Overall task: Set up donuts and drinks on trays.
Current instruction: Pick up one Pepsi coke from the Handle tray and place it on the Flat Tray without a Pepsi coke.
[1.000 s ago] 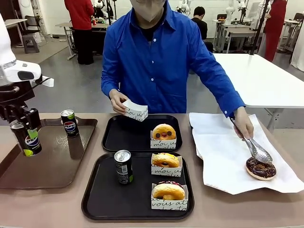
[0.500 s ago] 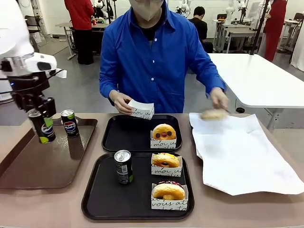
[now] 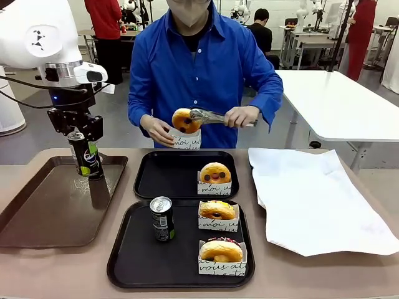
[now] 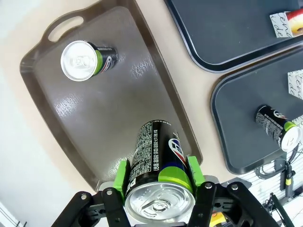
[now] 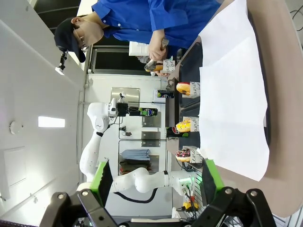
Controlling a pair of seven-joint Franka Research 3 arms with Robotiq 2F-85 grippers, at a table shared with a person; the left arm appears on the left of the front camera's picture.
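Can (image 4: pixel 158 170) clenched in left gripper (image 4: pixel 158 177); front view hides second can (image 4: pixel 85 59) on brown tray (image 4: pixel 118 109); right gripper (image 5: pixel 154 182) released

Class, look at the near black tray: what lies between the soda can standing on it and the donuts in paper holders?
Nothing: in the front view, bare tray floor separates the can from the two donuts.
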